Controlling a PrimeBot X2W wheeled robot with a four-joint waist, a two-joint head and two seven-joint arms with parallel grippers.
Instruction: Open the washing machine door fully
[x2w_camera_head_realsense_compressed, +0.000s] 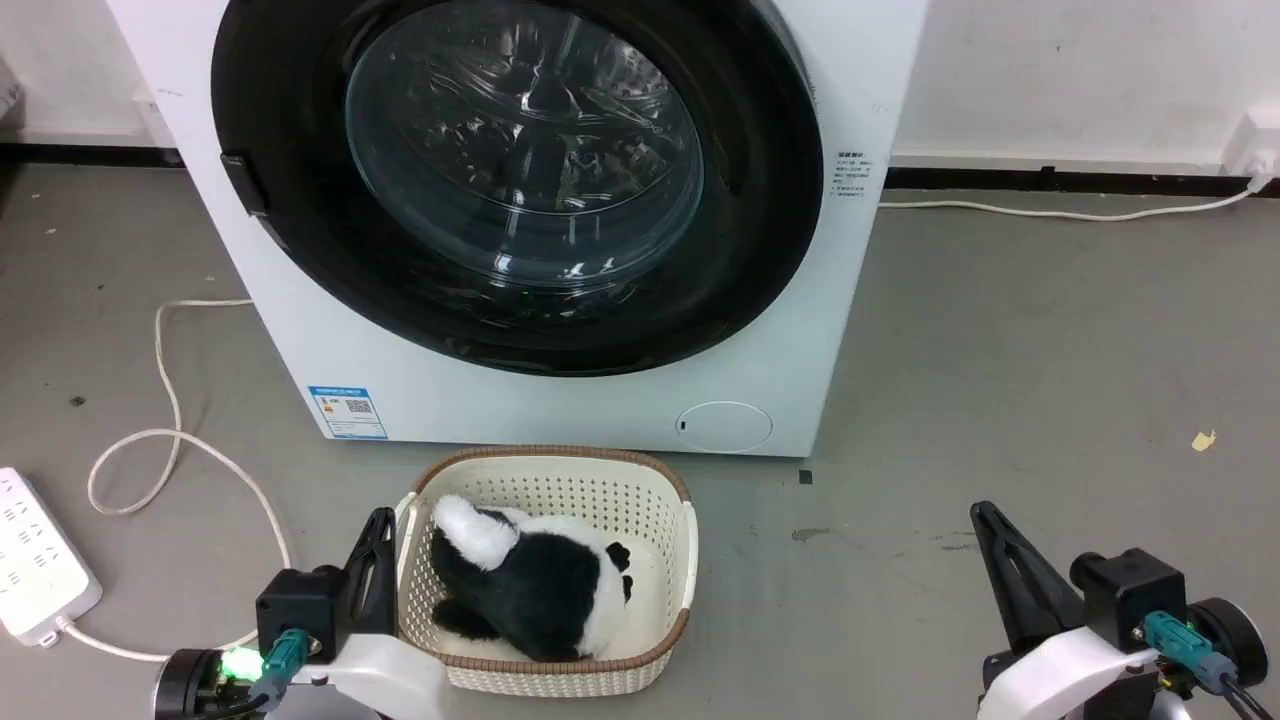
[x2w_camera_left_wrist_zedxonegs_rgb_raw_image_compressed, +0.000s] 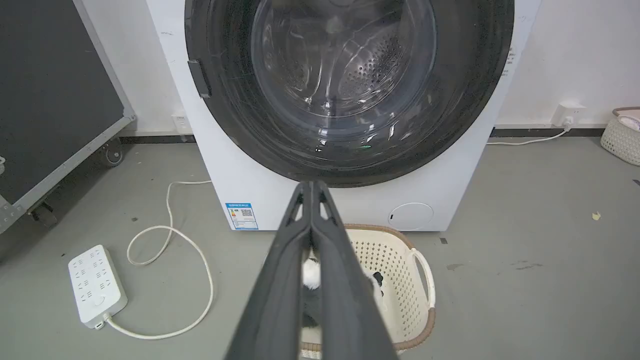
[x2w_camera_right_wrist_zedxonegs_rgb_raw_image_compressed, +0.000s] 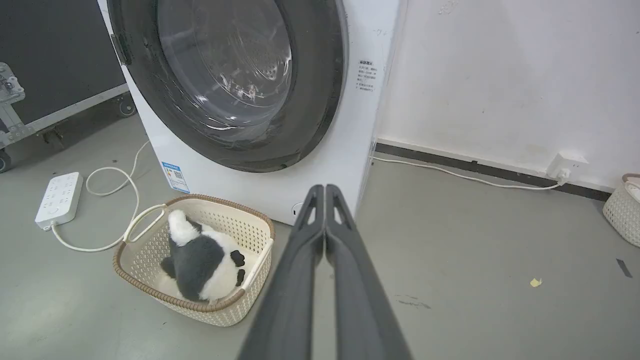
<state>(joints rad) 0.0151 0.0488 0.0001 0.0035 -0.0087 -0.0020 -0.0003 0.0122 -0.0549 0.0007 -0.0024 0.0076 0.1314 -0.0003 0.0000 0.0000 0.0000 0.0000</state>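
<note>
The washing machine door (x2w_camera_head_realsense_compressed: 515, 170) sits at my 12 o'clock, shut flat against the white front of the washing machine (x2w_camera_head_realsense_compressed: 560, 405). Its glossy black rim takes up nearly the full width of the machine. The door is round, as wide as it is tall. Its bulging glass centre faces straight out toward me and the floor (x2w_camera_head_realsense_compressed: 1000, 380) in front. A small dark latch tab (x2w_camera_head_realsense_compressed: 245, 185) sticks out of the rim at about 9 o'clock. Through the glass I can make out the steel drum behind.

My left hand (x2w_camera_head_realsense_compressed: 378, 530) is low at 7 o'clock in the head view, well apart from the door. Its two dark fingers are pressed together with nothing between them, and in the left wrist view they point up at the bottom of the rim. My right hand (x2w_camera_head_realsense_compressed: 990, 525) is low at 5 o'clock over bare floor. It is closed on nothing too, and it aims at the machine's lower right corner in the right wrist view.

Directly at 6 o'clock from the door, a cream basket (x2w_camera_head_realsense_compressed: 560, 455) stands on the floor just beside the machine's base, with a black and white plush toy (x2w_camera_head_realsense_compressed: 530, 590) lying in it. My left hand is right at the basket's left wall. A round white filter flap (x2w_camera_head_realsense_compressed: 723, 427) is at 5 o'clock below the door, and a blue sticker (x2w_camera_head_realsense_compressed: 347, 412) is at 7 o'clock. A white power strip (x2w_camera_head_realsense_compressed: 35, 560) and its looping cable (x2w_camera_head_realsense_compressed: 165, 440) lie at my 9 o'clock.
</note>
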